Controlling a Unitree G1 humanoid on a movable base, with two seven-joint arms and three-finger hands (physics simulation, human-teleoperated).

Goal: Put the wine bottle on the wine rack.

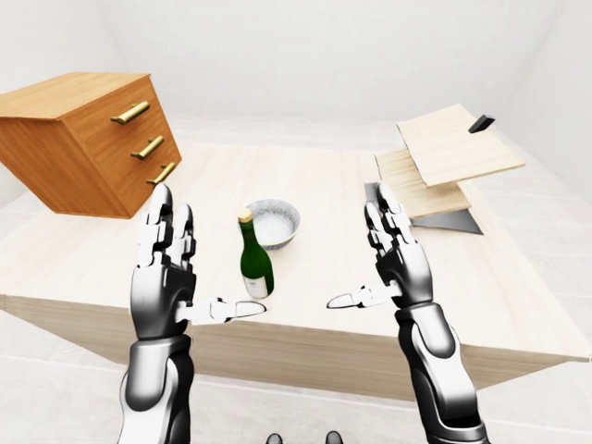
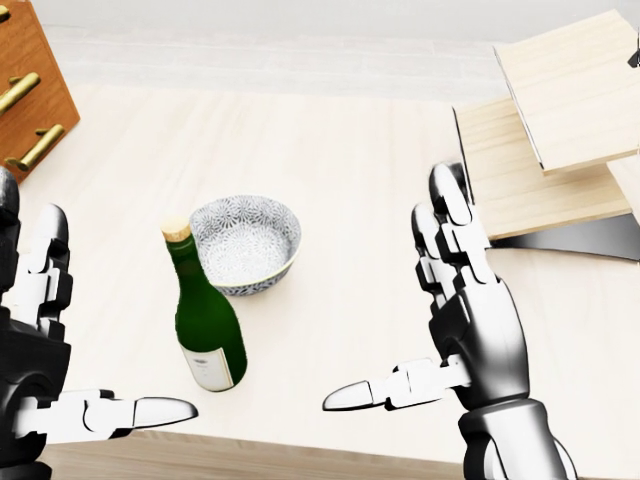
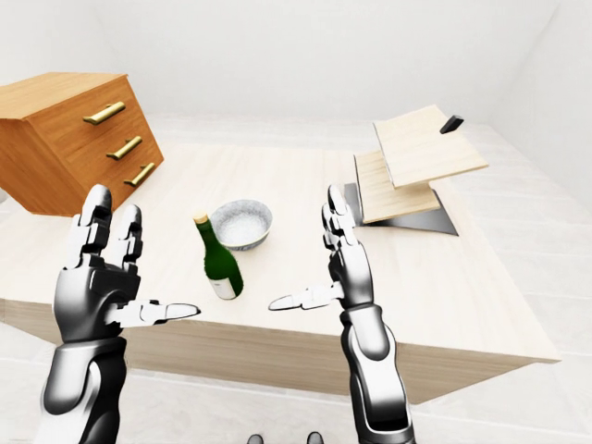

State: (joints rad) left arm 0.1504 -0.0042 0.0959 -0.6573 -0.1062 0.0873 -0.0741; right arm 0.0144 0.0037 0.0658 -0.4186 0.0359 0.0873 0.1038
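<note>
Glossy silver-black segmented arms, white-tipped fingers [image 2: 352, 395]

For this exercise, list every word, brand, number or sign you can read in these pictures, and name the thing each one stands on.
None can be read.
Wine bottle: it carries a pale label low on its body, with marks too small and blurred to read.
Bowl: only a blue-grey pattern, no lettering.
Drawer chest, wine rack and table: no writing shows.
</note>
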